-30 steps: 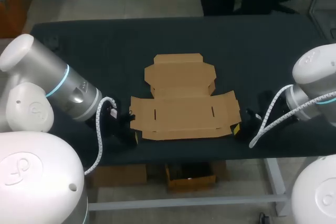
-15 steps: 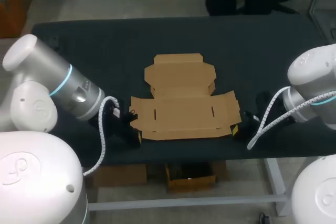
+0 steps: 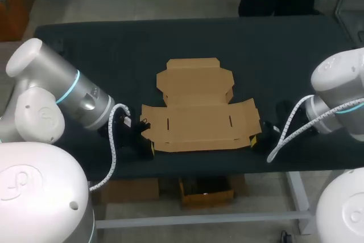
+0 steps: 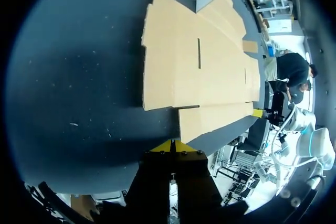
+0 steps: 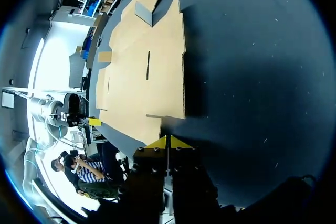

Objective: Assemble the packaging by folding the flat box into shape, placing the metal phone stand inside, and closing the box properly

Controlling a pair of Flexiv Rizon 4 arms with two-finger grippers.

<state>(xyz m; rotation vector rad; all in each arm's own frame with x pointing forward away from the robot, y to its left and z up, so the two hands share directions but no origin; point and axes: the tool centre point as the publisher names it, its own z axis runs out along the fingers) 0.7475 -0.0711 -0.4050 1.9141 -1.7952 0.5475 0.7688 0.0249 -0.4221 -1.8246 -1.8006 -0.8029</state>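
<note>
Brown cardboard, all flat: flat box (image 3: 199,109) in mid table (image 3: 102,49), fully unfolded, nearer the front edge than the back. No wall or lid raised in the head view. Maybe one small flap at the far part tilted up a bit in the wrist views; can't be sure.

Left gripper (image 3: 149,146) low at the box's near-left corner, just beside the cardboard edge. Yellow tips (image 4: 164,146) pressed together, nothing between them, box edge just ahead. Contact w/ the cardboard: can't tell.

Right gripper (image 3: 256,139) mirrored at the near-right corner. Tips (image 5: 178,143) likewise closed & empty, box edge just ahead.

Metal phone stand: not visible in any view, so no telling where.

Progress, as a judgement: approx. zero.
- Folding: not begun.
- Stand in box: not done, stand not even in sight.
- Closing: not done.

Looks like setup for step 1: both arms parked at the front corners, prob. to get under or push up the front & side flaps.

Left to do: raise walls, lock tabs into the slots, fetch stand & set it inside, fold lid over, tuck in. Whole job, basically.
</note>
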